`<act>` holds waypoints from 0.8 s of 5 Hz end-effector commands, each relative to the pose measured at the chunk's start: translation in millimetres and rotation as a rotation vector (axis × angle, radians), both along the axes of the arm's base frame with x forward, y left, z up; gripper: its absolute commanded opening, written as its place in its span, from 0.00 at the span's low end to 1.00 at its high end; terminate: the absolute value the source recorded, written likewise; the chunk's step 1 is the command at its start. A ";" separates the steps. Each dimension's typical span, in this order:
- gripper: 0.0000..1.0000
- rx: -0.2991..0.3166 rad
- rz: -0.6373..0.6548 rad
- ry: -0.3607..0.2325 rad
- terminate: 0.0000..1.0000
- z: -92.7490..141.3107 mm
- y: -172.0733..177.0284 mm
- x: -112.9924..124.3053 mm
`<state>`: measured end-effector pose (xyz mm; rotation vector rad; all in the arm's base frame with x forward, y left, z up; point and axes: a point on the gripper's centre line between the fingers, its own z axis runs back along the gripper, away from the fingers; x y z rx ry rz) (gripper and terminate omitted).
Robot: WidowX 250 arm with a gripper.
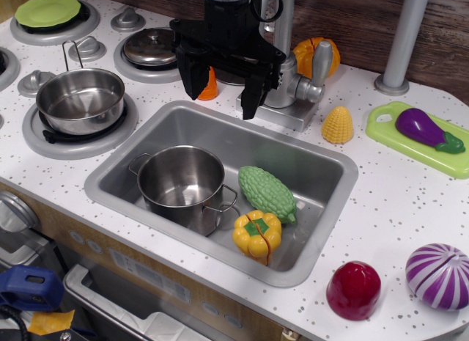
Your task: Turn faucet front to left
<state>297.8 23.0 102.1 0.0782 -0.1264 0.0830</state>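
The faucet [293, 88] is a silver-grey toy tap at the back rim of the sink [322, 209]. It has a rectangular base plate [289, 117], a stubby body and a rounded lever handle [321, 62] on its right side. Its thin upright pipe [284, 18] rises behind my arm. My black gripper [223, 84] hangs just left of the faucet, above the sink's back edge. Its two fingers [194, 77] point down and stand apart, open and empty. The right finger is close to the faucet body; I cannot tell if it touches.
In the sink lie a steel pot [179, 181], a green bitter gourd [266, 193] and a yellow pepper [256, 235]. Around it are a corn piece [338, 125], a green board with an eggplant [425, 128], a plain grey pole [399, 40], a stove pot [80, 99], a red piece [353, 290] and a purple onion [438, 275].
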 end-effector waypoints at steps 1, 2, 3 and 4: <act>1.00 0.000 0.000 0.000 0.00 0.0 0.0 0.0; 1.00 0.039 0.016 -0.089 0.00 6.0 -10.8 3.2; 1.00 0.034 -0.012 -0.174 0.00 9.9 -22.1 11.7; 1.00 0.007 -0.032 -0.264 0.00 8.0 -31.6 19.3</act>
